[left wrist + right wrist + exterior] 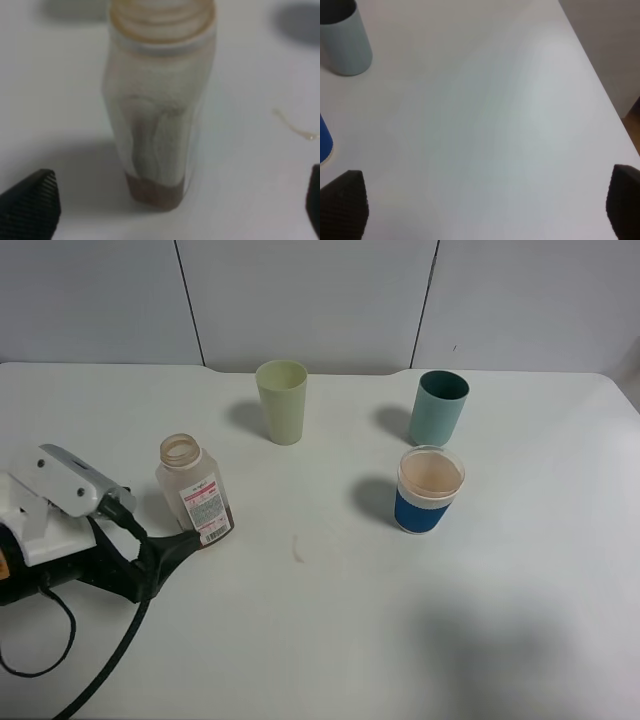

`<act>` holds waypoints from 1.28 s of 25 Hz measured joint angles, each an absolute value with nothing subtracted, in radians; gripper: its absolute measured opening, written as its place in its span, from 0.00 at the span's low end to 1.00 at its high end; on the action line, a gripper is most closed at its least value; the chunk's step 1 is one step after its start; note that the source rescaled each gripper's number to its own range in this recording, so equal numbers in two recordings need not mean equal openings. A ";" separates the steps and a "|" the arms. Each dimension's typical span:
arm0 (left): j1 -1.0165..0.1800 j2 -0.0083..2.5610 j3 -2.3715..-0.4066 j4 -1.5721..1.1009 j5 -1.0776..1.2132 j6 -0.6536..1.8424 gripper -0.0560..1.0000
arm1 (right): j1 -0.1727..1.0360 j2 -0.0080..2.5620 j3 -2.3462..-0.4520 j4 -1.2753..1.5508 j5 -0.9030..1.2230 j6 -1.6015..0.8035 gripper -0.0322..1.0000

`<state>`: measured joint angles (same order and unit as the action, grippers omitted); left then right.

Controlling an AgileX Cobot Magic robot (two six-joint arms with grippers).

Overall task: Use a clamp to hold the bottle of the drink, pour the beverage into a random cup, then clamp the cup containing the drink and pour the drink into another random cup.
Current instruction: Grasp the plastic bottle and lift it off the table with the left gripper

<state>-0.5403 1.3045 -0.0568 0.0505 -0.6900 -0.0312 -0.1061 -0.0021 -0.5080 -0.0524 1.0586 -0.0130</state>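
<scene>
Shows the left arm (45, 540) low over the worktop (330, 640), reaching in from the left edge of the high view, white housing on top, black cable (110, 660) trailing toward the near edge. Aims the left end effector (173, 204) at a shallow downward slant, straight at the foot of the bottle (193, 490). Holds its fingers (30, 207) spread to the full, pinching nothing, with the bottle ahead of the tips and in line with the gap, clear of both in the left wrist view. Cannot tell from the high view about contact between the near tip and the label.

Finds the bottle left of centre, upright on its base, long axis vertical, open threaded mouth pointing up, label turned toward the near right. Shows only a thin layer of brown drink (152, 194) at its bottom.

Finds the blue cup (430, 492) right of centre, upright, mouth up, tan-brown inside, well apart from the bottle. Has the teal cup (438, 407) near behind it, upright, and the green cup (282, 400) at the back near the middle, also upright. Shows a small pale streak (297, 550) on the worktop between bottle and blue cup, nearer the bottle.

Shows the right end effector (484, 202) only in its own wrist view, above bare worktop, fingers wide apart with nothing between, the teal cup and an edge of the blue cup ahead and off to one side.
</scene>
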 joint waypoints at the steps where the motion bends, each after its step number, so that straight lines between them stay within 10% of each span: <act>1: -0.540 1.343 -0.057 0.051 -0.716 -0.031 1.00 | -0.106 -0.002 -0.508 -0.052 1.059 -0.013 0.85; 32: -0.384 1.898 -0.186 0.249 -1.206 -0.031 1.00 | -0.106 -0.002 -0.508 -0.052 1.059 -0.013 0.85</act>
